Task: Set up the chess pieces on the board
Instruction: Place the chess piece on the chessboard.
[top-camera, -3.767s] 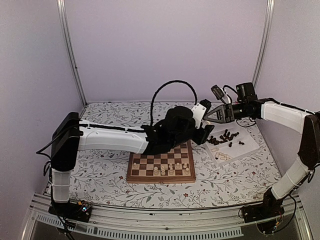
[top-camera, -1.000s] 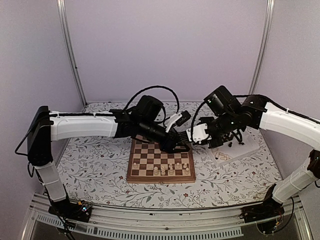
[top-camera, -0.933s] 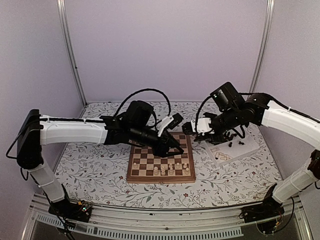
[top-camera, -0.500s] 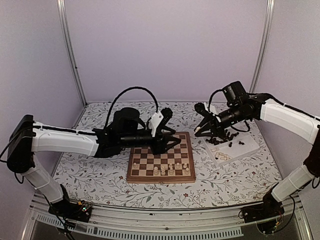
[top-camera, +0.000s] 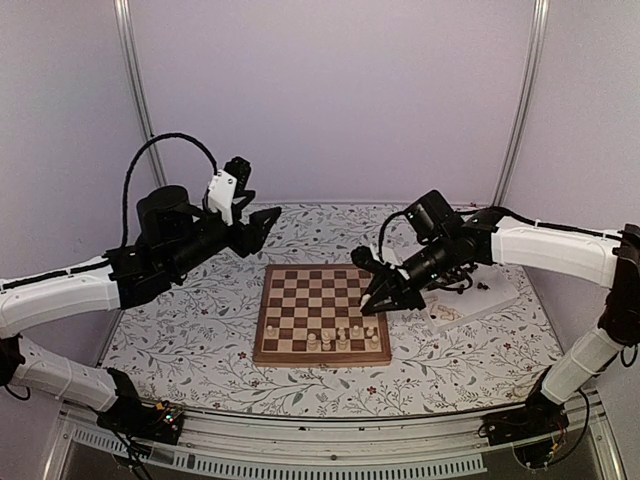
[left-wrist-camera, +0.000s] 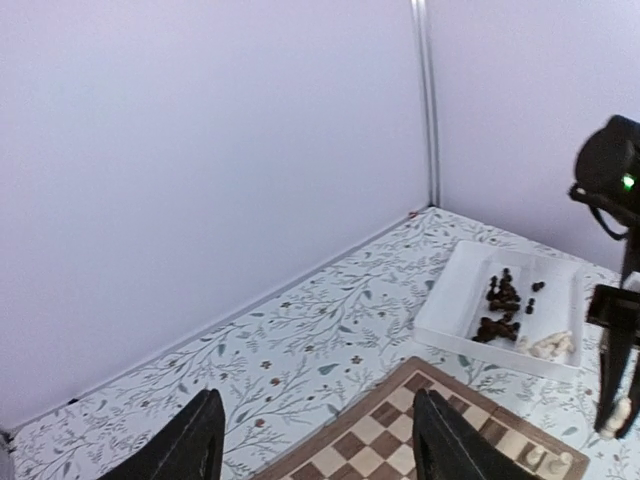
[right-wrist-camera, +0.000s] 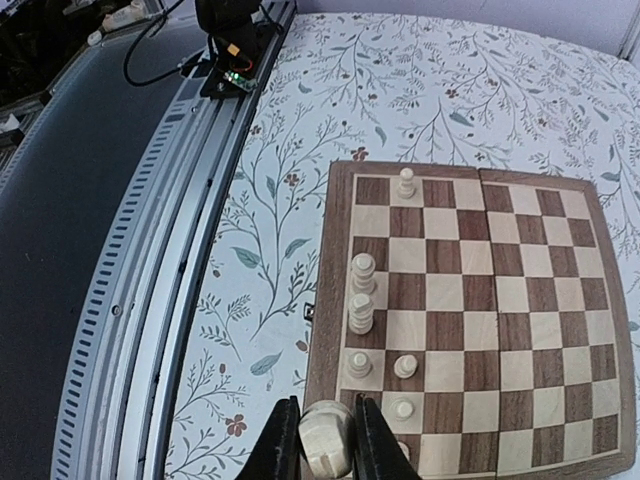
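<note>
Cream piece (right-wrist-camera: 322, 432) pinched in your right pincer (right-wrist-camera: 318, 442), hanging over right side of board (top-camera: 310, 295), near other cream pieces (top-camera: 340, 340). Step: putting it down. Next, lower it upright onto free square, then let go. Left pincer (left-wrist-camera: 315, 440) wide, holding nothing, raised over worktop (top-camera: 200, 340), well apart from board.

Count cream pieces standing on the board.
8 cream pieces visible: one alone far left, four in the near rank, three just ahead. The right gripper, holding a ninth piece, may hide more.

The right gripper (right-wrist-camera: 326, 446) pinches a pale chess piece (right-wrist-camera: 325, 428) above the board (right-wrist-camera: 520, 300) edge.
</note>
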